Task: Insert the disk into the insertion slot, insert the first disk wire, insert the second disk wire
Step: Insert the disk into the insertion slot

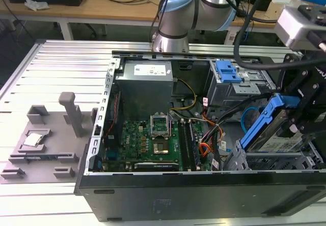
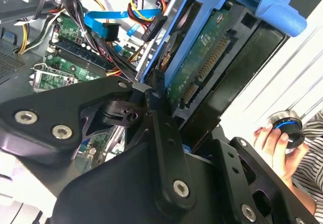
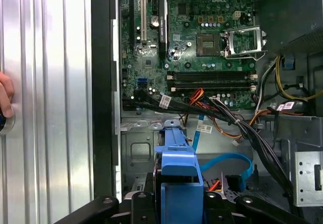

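Observation:
My gripper point(image 1: 295, 115) is shut on the disk point(image 1: 277, 138), a silver drive in a bright blue carrier point(image 3: 176, 176). The disk hangs tilted, its far end raised, just above the insertion slot point(image 1: 270, 161), a low grey perforated cage at the case's front corner on the exterior view's right. In the second wrist view the disk's green circuit-board underside point(image 2: 202, 67) faces the camera beside a black finger point(image 2: 164, 133). A flat blue data wire point(image 3: 229, 159) and a black connector on coloured wires point(image 2: 154, 28) lie loose inside the case near the cage.
The open computer case holds a green motherboard point(image 1: 153, 139), a grey power supply point(image 1: 145, 86) and a taller grey bay with a blue clip point(image 1: 227, 72). Cable bundles point(image 3: 242, 128) cross beside the cage. A person's hand point(image 2: 277, 141) holds a round knob outside the case. A grey fixture point(image 1: 46, 134) sits on the ribbed table.

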Robot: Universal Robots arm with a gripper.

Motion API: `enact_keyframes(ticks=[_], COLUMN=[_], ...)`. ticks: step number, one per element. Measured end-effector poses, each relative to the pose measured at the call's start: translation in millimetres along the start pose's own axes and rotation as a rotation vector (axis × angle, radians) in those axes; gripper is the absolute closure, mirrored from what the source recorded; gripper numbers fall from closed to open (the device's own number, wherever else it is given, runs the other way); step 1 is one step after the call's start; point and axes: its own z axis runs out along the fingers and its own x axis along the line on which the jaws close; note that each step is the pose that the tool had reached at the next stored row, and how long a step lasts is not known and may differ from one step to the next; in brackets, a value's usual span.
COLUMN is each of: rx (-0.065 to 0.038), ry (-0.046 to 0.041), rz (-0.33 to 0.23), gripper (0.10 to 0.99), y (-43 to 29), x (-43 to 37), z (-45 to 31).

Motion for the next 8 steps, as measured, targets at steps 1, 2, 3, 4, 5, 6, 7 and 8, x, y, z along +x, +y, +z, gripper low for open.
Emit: enact_keyframes(ticks=[1,2,3,4,5,6,7,8], rx=[0.000,0.000,0.000,0.000,0.000,0.000,0.000,0.000], ry=[0.0002,0.0003,0.0003,0.0003,0.0002,0.0002,0.0010,0.0002], rz=[0.000,0.000,0.000,0.000,0.000,0.000,0.000,0.000], gripper=[0.729,0.729,0.729,0.729,0.729,0.729,0.729,0.718], y=[0.0,-0.1,0.0,-0.1,-0.1,-0.1,-0.1,-0.1], x=[0.0,0.0,0.0,0.0,0.0,0.0,0.1,0.0], z=[1.0,1.4,1.4,1.5,1.5,1.6,1.5,1.6])
